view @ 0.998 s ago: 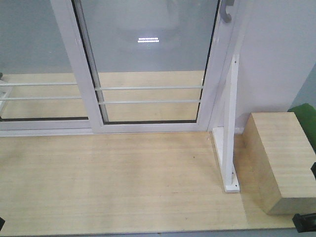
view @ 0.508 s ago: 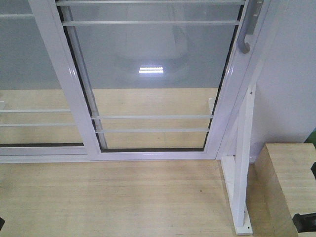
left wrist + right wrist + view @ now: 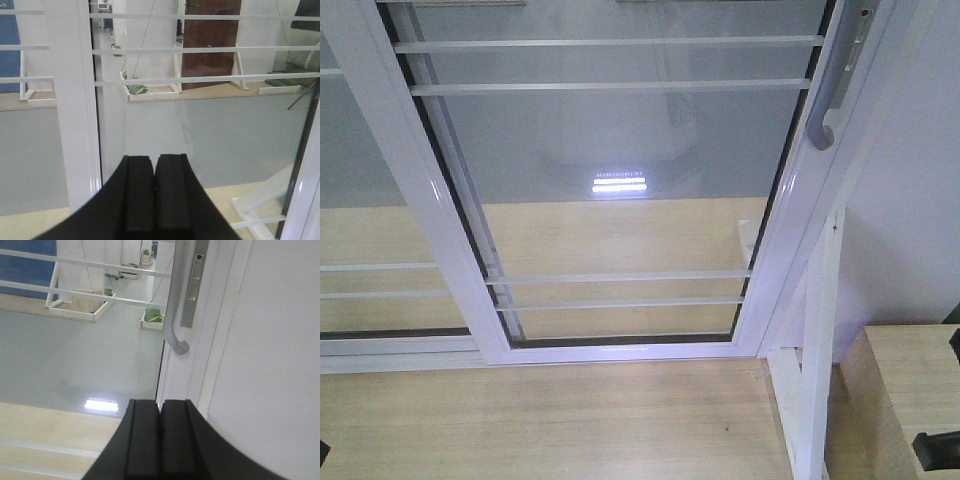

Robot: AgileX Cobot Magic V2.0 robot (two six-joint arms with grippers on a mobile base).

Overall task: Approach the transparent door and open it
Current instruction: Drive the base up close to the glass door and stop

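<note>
"The transparent door (image 3: 620, 180), where does it stand?"

"At the far edge of the wooden floor (image 3: 570, 420), filling the middle of the front view. Its bottom rail sits along that edge. Its left stile overlaps the neighbouring glass panel (image 3: 360, 200). Its right stile lies against the jamb beside the white wall (image 3: 910, 220), so it looks closed."

"And the pull?"

"The curved grey handle (image 3: 835, 90) is on the right stile, near the top right corner of the front view. The right wrist camera shows it above the right gripper (image 3: 160, 440) and clear of it, hooked end down."

"How is that gripper set?"

"Its two black fingers are pressed together with nothing between them. The left gripper (image 3: 153, 200) is the same, closed on nothing. It faces the glass just right of the overlapping white stile and touches neither."

"Anything else on the floor?"

"A white angled brace (image 3: 815, 380) stands at the right end of the floor's far edge, just right of the door's lower right corner. A pale wooden block (image 3: 910, 390) sits beside it, at the floor's right edge. Thin white bars cross the glass in pairs, one pair high and one low."
</note>
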